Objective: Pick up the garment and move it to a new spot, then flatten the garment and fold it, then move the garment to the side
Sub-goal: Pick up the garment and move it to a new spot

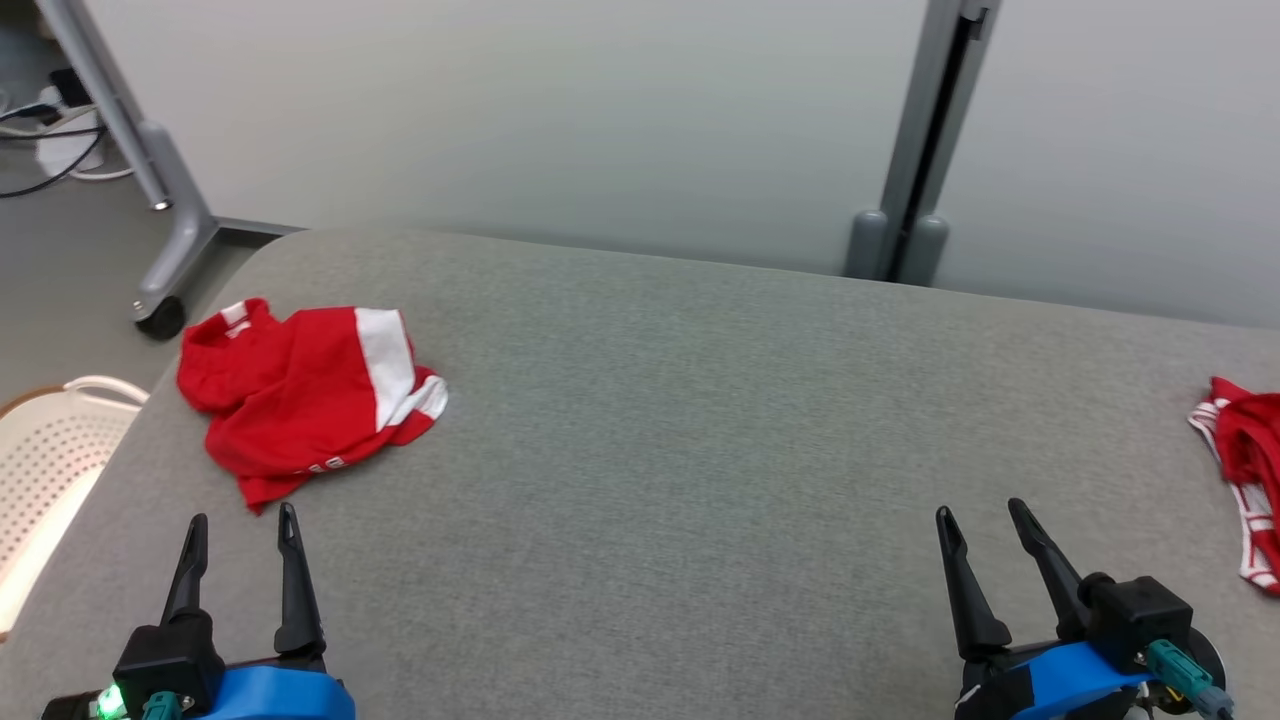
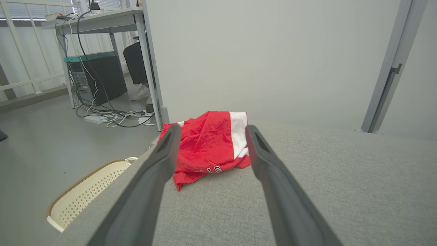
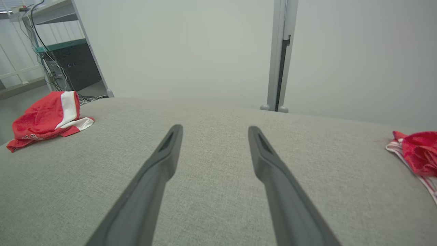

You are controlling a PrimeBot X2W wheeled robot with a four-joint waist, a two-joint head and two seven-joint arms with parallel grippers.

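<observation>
- A tangle of dark and white cables (image 1: 40,130) lies on the grey floor at the far left. It is beside a slanted grey metal desk leg (image 1: 165,200) that ends in a black caster.
- A cream perforated plastic basket (image 1: 45,460) stands on the floor just beside the table's left edge, lower than the top.
- The crumpled red fabric garment with a white band (image 1: 300,400) lies bunched on the left part of the table, near the far left corner, touching neither gripper.
- The left gripper (image 1: 243,516) is over the near left part of the table, just short of that garment. Its two dark fingers are spread wide with nothing between them.
- The broad grey woven-fabric table top (image 1: 680,420) has rounded corners and lies flat and smooth through its middle.
- A plain pale wall panel (image 1: 550,110) runs behind the table, and an upright grey metal post (image 1: 925,140) with a dark slot stands right of centre.
- The right gripper (image 1: 980,508) is over the near right part, fingers wide apart and empty.
- A second red garment with white striped trim (image 1: 1245,450) lies crumpled at the table's right edge, cut off by the frame and well apart from the first.
</observation>
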